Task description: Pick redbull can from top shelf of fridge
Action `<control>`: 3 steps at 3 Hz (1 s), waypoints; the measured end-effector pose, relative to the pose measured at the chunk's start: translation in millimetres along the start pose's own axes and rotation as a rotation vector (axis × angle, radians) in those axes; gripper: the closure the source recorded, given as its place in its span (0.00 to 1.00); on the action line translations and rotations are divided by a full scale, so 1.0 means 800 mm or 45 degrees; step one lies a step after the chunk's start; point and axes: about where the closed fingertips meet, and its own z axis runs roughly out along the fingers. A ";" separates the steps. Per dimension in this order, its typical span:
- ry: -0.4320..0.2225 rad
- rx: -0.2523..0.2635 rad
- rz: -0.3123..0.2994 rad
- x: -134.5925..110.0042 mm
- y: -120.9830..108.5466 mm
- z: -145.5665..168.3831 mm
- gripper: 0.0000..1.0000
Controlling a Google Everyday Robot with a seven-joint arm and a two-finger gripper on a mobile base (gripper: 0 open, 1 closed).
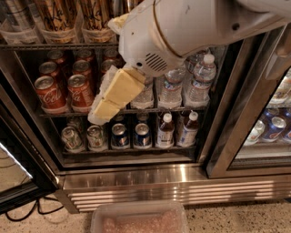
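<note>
The fridge [136, 179] stands open in front of me, with a ribbed steel base. Its top shelf [54, 45] runs along the upper left and holds tall gold cans [57, 13] in clear trays. A slim silver-grey can, likely the redbull can [16, 11], stands at the far left of that shelf, cut off by the frame's top. My gripper [111, 98], cream-coloured, hangs from the big white arm [191, 27] below the top shelf, in front of the middle rack's red cans. It holds nothing that I can see.
Red Coca-Cola cans [47, 91] and water bottles [200, 82] fill the middle rack. Small cans and bottles [120, 134] fill the bottom rack. The open door [18, 154] is at the left. A second cooler [273, 127] is at the right. A plastic bin [138, 218] lies on the floor.
</note>
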 end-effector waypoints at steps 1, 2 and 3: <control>-0.088 0.053 0.030 -0.014 -0.003 0.014 0.00; -0.271 0.119 0.126 -0.046 -0.002 0.045 0.00; -0.415 0.203 0.214 -0.074 -0.019 0.066 0.00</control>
